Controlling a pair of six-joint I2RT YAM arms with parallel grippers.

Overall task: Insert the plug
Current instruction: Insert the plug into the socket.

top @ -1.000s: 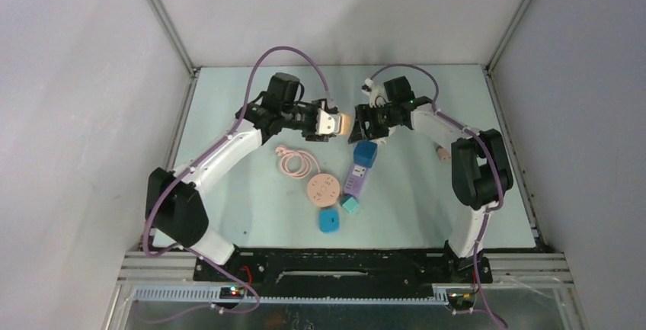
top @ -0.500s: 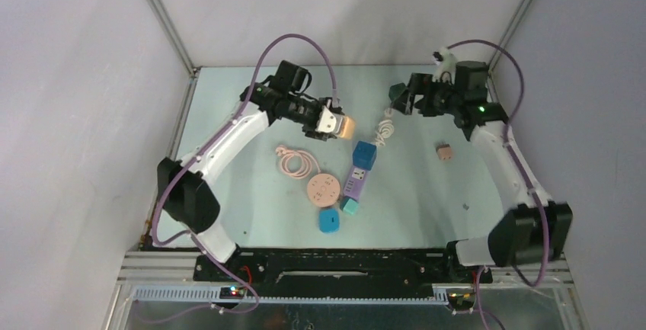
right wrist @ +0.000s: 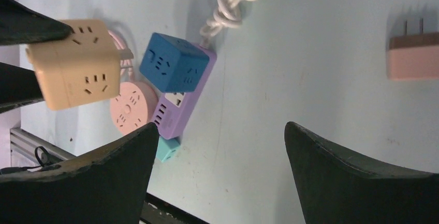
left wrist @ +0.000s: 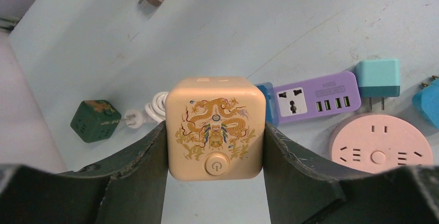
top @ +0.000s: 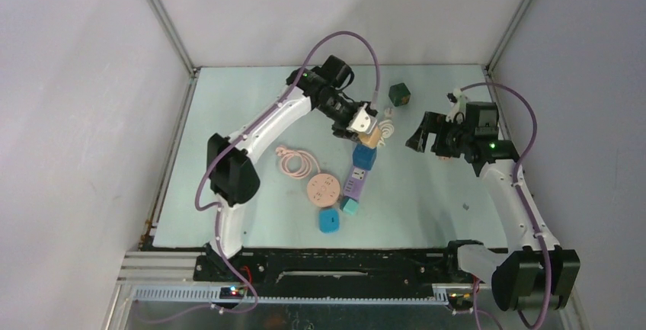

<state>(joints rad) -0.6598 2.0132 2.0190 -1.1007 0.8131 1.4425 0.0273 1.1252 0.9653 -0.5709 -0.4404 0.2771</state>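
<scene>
**Left hand carrying the socket cube to the strip; right hand withdrawn.** Within the last second my two hands, which had met near the middle of the far half of the desk point(top: 228, 139), have separated. My left hand point(top: 366, 130) has swung toward the desk's centre and is clamped on both sides of the orange cube point(left wrist: 215, 128), holding it off the surface just above the white coiled cable point(top: 387, 128) and the blue cube point(top: 364, 155). My right hand point(right wrist: 221, 131) has pulled back toward the right edge; its fingers stand wide apart with nothing between them. The green cube point(top: 398, 94) sits alone near the far edge. I judge the orange cube to be the part to be plugged in and the purple power strip point(left wrist: 316, 97) to be its target, so the carry is well advanced but alignment and insertion are not yet done. The strip lies at the centre, running toward the near edge, with the blue cube at its far end and a teal adapter point(top: 350, 205) at its near end; only the socket between them looks free. A round pink socket point(top: 324, 190) lies just to its left, and a pink plug adapter point(right wrist: 414, 53) toward the right edge. The blue cube and cable crowd the approach.
</scene>
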